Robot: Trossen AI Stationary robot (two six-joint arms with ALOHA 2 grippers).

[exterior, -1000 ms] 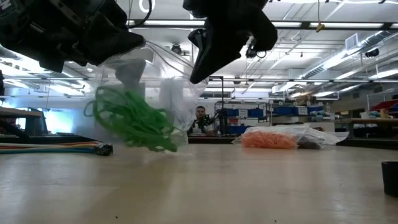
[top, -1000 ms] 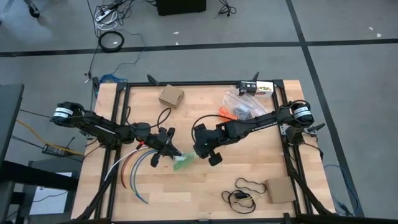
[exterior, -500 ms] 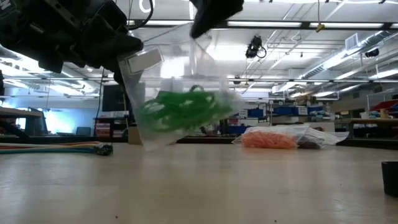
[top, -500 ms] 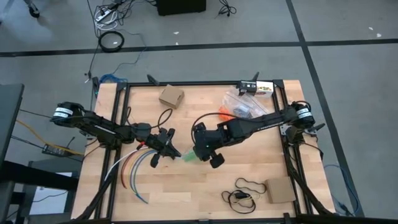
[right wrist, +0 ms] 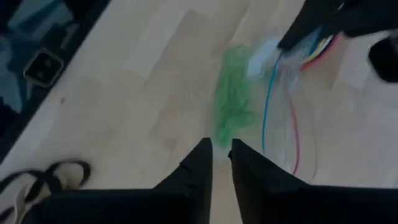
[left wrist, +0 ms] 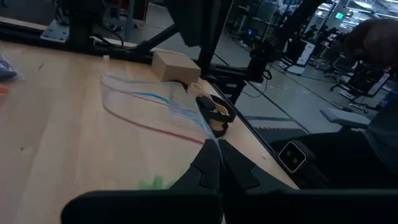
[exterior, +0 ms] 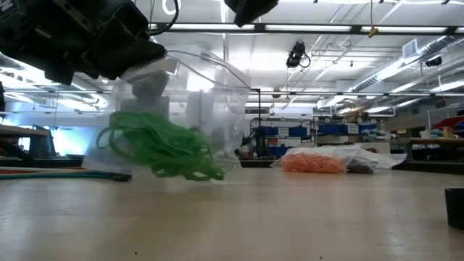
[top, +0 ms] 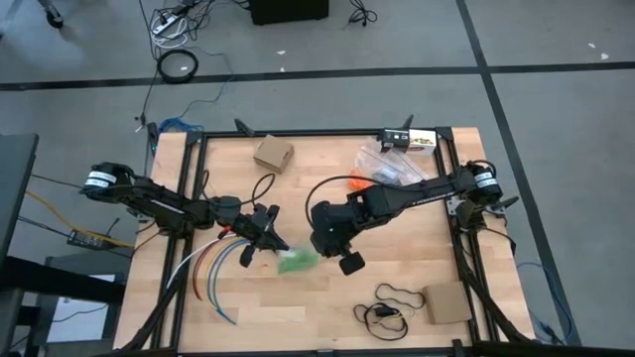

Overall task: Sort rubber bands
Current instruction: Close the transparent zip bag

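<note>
Left pincer [top: 266, 238]: seen clamped on the upper edge of a clear plastic bag [exterior: 196, 94], fingers shut tight on the film. The bag is held up by this one corner so that it hangs with its lower part resting on the worktop [top: 298, 307], near the middle. The grip appears meant to keep the mouth raised and the contents from spilling.

Inside the bag a bunch of green rubber bands [exterior: 163, 148] is seen, slumped to the bottom and touching the worktop through the plastic; from above it shows as a green patch [top: 296, 262] just beside the left pincer.

Right pincer [right wrist: 216, 154]: found above the bag, clear of it, with a narrow gap between the fingers and nothing between them. In the low view only its tip [exterior: 250, 9] is seen, apart from the plastic. It is judged to have no hold on the bag at this moment.

Farther out: more bags are noted at the far right of the worktop, one with orange rubber bands [exterior: 313, 162] and a dark lot beside it, kept apart by colour. Coloured cables [top: 203, 273] lie by the left arm. A cardboard box [top: 273, 154] sits at the far edge, and a black cord loop [top: 389, 305] near the front.
</note>
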